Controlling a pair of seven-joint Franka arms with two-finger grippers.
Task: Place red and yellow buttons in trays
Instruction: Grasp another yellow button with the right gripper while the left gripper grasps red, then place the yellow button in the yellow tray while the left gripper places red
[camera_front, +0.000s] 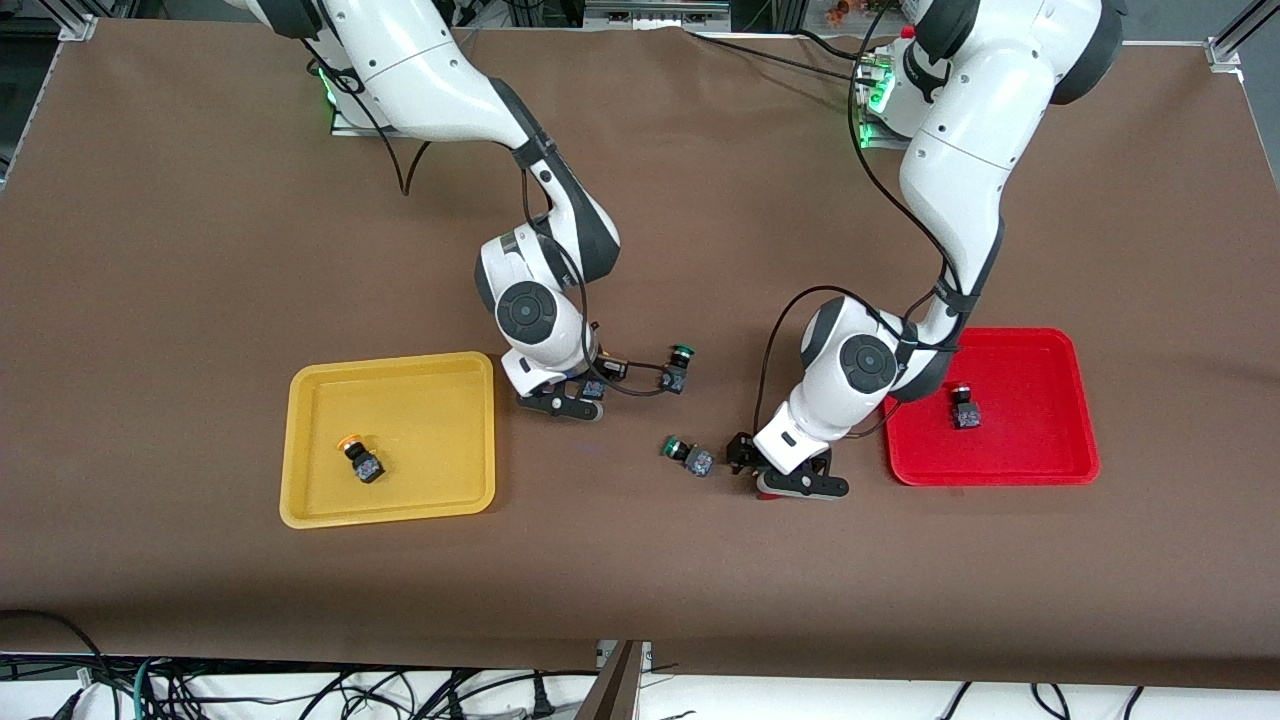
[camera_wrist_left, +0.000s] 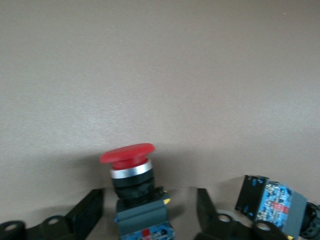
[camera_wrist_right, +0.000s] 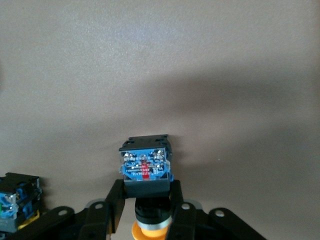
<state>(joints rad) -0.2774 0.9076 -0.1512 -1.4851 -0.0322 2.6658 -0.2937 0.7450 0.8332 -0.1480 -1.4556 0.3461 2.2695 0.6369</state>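
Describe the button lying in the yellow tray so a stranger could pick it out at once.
Find the yellow tray toward the right arm's end of the table. One small switch lies tipped over in it, the yellow button: black body, orange-yellow cap. No other button lies in that tray.

1. a brown table (camera_front: 200, 250) fills the front view.
2. 2 green-capped switches lie on it between the trays: one (camera_front: 679, 367) farther from the front camera, the other (camera_front: 688, 455) nearer.
3. cables (camera_front: 300, 690) hang below the table's near edge.

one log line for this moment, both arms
left gripper: open around red button | right gripper: closing on yellow button | table
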